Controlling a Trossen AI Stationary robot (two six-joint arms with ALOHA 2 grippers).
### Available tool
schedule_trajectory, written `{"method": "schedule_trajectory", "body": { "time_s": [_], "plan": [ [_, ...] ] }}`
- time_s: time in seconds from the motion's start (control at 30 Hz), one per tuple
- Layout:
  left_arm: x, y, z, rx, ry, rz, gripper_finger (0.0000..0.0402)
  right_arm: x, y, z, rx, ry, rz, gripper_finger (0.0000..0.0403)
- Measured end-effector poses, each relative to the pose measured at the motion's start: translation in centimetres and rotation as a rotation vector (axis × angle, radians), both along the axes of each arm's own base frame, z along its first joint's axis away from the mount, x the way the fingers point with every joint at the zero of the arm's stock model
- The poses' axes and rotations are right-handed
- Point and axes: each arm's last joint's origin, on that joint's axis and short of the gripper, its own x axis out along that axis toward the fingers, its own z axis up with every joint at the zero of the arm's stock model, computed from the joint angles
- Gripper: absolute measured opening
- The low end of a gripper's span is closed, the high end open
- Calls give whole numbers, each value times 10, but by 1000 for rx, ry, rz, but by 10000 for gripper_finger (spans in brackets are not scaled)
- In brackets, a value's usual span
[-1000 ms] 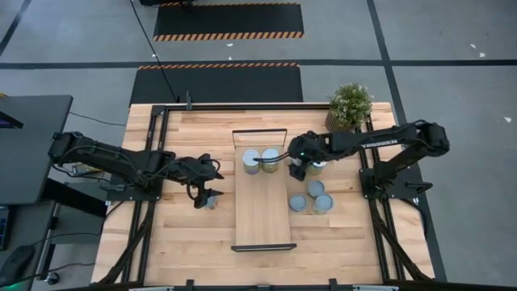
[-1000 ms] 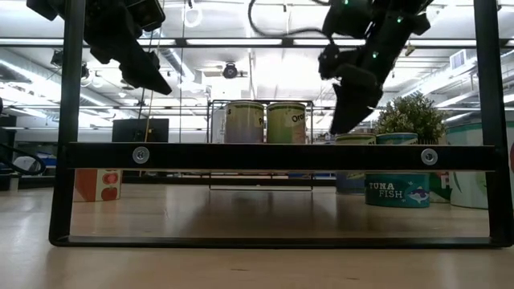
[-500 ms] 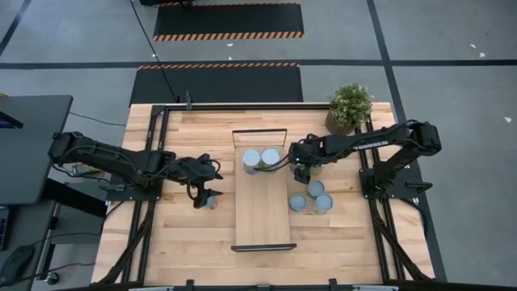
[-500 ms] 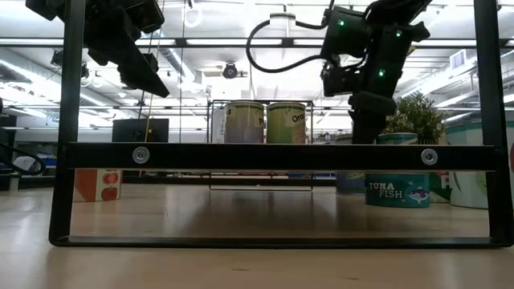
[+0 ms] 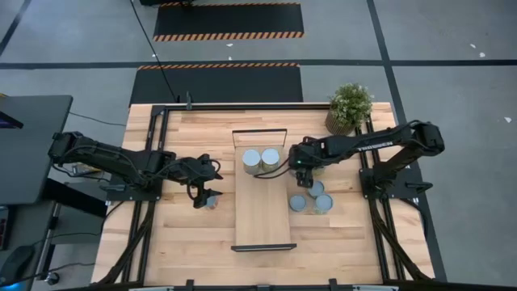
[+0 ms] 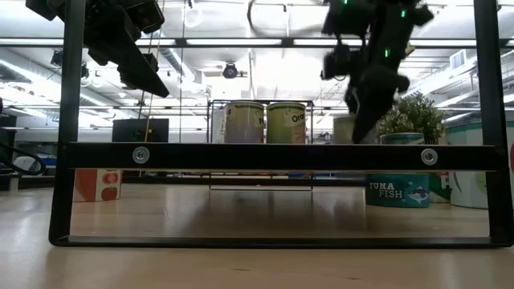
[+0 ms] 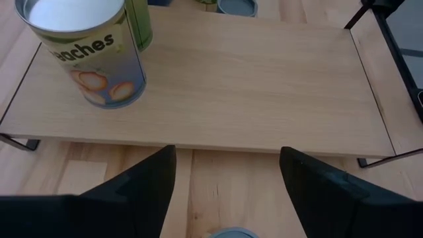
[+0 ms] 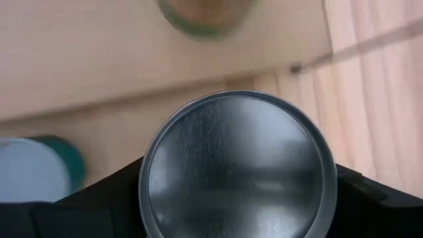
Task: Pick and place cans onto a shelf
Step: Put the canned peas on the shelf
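The light-wood shelf (image 5: 262, 210) lies in the table's middle with two cans (image 5: 252, 158) (image 5: 270, 157) standing at its far end. My right gripper (image 5: 305, 168) is just right of the shelf, shut on a silver-lidded can (image 8: 234, 165), which also shows in the low view (image 6: 344, 128). Four more cans (image 5: 298, 202) (image 5: 316, 187) (image 5: 324, 202) stand on the table near it. My left gripper (image 5: 206, 194) hangs open left of the shelf, above a can (image 7: 228, 233) that stands on the table. My right gripper pinches the can between its two fingers (image 8: 99, 205), one on each opposite side of its round wall (image 8: 147, 192) just below the lid. The fingers come from above, pointing down. The can is lifted clear of the table, lid up.
A potted plant (image 5: 350, 105) stands at the far right corner. A tuna-fish can (image 6: 397, 191) shows low on the right. The shelf's black end frame (image 6: 281, 156) crosses the low view. The shelf's near half is bare wood.
My right gripper has come down over a can beside the shelf's far right side, taken hold of it and lifted it a little off the table. My left arm has kept still.
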Motion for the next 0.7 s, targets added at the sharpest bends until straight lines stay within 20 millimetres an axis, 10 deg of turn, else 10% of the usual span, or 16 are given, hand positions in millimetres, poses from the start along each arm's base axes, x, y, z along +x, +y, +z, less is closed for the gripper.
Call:
{"method": "schedule_trajectory", "body": {
  "time_s": [0.27,0.7],
  "plan": [
    [0,0,0,3,0,3,275,14,36,38,66,-102,162,326],
    [0,1,0,7,-7,17,275,36,77,28,159,-247,208,326]
  ]
}}
